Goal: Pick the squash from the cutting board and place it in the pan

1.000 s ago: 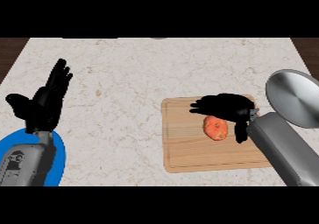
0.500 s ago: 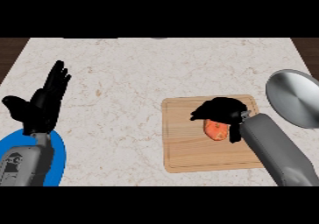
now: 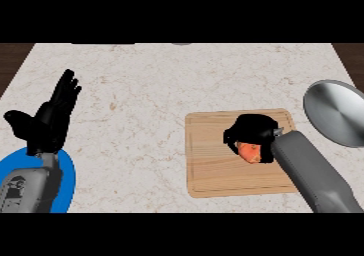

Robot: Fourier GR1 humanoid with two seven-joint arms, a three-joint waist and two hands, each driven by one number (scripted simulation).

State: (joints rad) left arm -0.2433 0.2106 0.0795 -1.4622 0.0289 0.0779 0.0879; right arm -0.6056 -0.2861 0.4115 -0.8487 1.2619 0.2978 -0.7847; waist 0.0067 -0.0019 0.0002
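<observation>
Grasping step: the right robot hand (image 3: 250, 131) is curled over the squash (image 3: 251, 151) on the cutting board (image 3: 214, 170); the fingers wrap round it from above, so only the lower orange part shows
Squash place: on the right half of the wooden cutting board, under the right robot hand; I cannot tell if it is already off the wood
Left robot hand (image 3: 46, 121): released, fingers straight and pointing up, resting at the left side of the desk (image 3: 155, 85), well apart from the board
Blue plate (image 3: 15, 170): at the lower left corner, partly hidden by the left forearm, no part of this task
Pan (image 3: 338, 112): round metal one, to the right of the board and a little further back, near the board's far right corner
How to do it well: I judge the fingers should close fully round the squash before any rise, then lift straight up so the squash does not drag on the board
Path after: move right and a little away, keep the squash above the pan's rim, and lower it to the middle before the fingers let go
Risk: the squash is rounded and may slip out sideways if the wrist turns too early
</observation>
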